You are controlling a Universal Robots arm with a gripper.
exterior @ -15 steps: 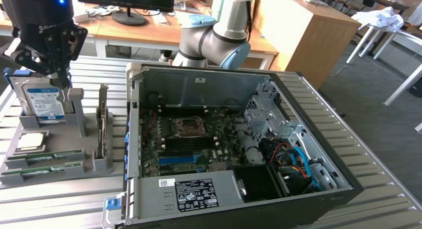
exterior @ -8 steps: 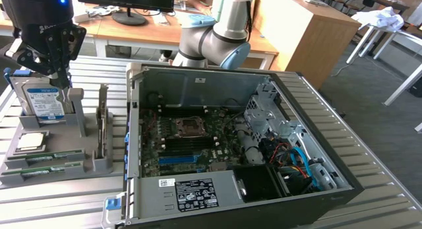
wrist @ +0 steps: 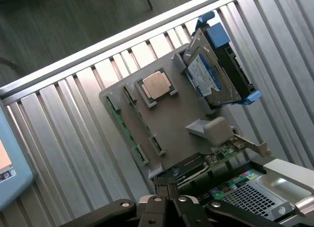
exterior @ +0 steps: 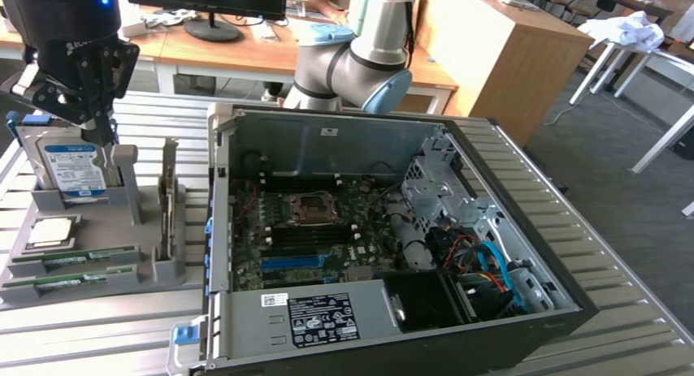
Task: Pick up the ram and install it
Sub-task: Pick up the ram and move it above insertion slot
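Ribbed metal table, thin green ram

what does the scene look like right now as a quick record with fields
gripper: fingers shut, nothing seen in them, above the holder by the hard drive
ram: green stick lying in a holder slot, not picked up
holder: grey tray at the exterior view's left of the computer case
hard drive: upright in the holder
processor: flat on the holder
computer case: open, motherboard exposed
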